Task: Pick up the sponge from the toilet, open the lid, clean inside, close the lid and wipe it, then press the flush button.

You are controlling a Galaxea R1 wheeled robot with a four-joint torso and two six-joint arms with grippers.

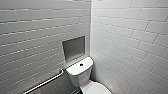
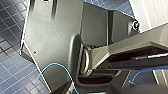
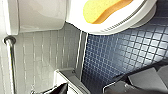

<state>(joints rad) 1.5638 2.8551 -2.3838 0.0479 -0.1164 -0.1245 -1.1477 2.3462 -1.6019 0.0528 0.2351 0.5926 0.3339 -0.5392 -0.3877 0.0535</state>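
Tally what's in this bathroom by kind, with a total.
White glossy ceramic toilet: 1
Small round dark flush button: 1
Bright orange peanut-shaped sponge: 1
Silver metal grab bar: 1
Grey recessed wall niche: 1
Total: 5

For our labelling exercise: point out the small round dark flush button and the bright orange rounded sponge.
dark flush button (image 1: 81,64): head view, its centre.
orange sponge (image 3: 102,9): right wrist view, its top face.

White glossy rectangular wall tiles surround a grey square recessed metal niche. Below and left of the niche, a round silver metal grab bar slopes along the wall. Lower than the niche lies a floor of small dark blue square tiles.
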